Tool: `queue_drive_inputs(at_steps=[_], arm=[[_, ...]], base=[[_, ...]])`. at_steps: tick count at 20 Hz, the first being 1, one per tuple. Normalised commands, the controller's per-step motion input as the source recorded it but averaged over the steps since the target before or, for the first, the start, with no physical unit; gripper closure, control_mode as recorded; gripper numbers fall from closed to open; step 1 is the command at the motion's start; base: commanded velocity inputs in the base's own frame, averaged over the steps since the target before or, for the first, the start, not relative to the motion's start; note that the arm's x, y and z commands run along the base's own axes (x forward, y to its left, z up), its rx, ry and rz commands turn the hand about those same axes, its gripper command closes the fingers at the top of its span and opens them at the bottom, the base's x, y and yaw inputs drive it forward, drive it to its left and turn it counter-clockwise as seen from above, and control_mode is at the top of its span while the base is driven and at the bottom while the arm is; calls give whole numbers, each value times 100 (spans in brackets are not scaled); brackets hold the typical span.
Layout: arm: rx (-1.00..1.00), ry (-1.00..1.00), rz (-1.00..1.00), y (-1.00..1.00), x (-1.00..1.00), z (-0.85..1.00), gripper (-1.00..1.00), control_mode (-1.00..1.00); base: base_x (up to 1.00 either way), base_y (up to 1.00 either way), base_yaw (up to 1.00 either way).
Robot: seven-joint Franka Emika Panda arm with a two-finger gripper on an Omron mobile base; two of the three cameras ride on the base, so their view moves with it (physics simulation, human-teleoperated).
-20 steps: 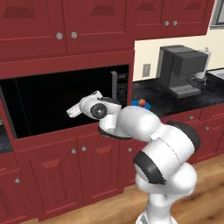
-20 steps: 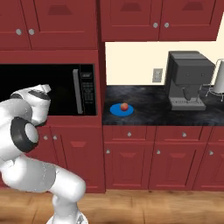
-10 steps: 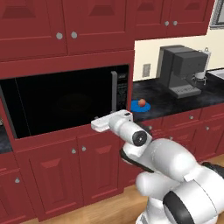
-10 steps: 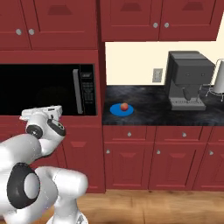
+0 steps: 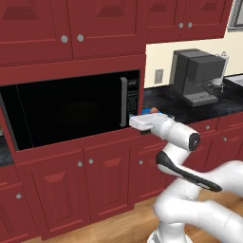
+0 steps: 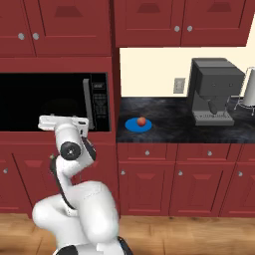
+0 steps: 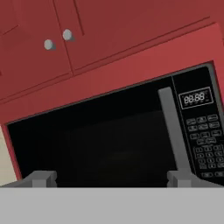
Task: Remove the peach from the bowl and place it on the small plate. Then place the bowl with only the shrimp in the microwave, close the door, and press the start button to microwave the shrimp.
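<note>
The microwave (image 5: 71,111) has its black glass door (image 7: 96,144) shut, with the grey bar handle (image 7: 173,131) beside the control panel (image 7: 201,131). My gripper (image 7: 109,178) faces the door from a little below. It is open, fingertips (image 7: 41,177) wide apart with nothing between them. My white hand (image 5: 142,122) hovers just in front of the microwave's lower right corner, below the panel (image 5: 134,97). The peach (image 6: 142,121) rests on the small blue plate (image 6: 133,126) on the counter right of the microwave. The bowl and the shrimp are out of view.
A grey coffee machine (image 6: 213,92) stands on the dark counter (image 6: 174,127) further right. Red cabinet doors run above (image 5: 71,28) and below (image 5: 104,190) the microwave. A wooden floor lies beneath.
My hand has swung right along the microwave front, from before the door glass to the corner under the control panel. The arm's elbow has dropped low. Door stays shut.
</note>
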Motion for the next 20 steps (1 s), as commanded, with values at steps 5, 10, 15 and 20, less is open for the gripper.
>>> queue_drive_inputs(at_steps=[5,10,15,20], arm=[[10,6,10,-83,11,-8,-100,-100],[0,3,15,-6,29,-26,-100,-100],[0,0,3,0,17,-27,-100,-100],[0,2,0,-3,11,-4,-100,-100]], base=[[0,0,0],[0,0,0],[0,0,0],[0,0,0]])
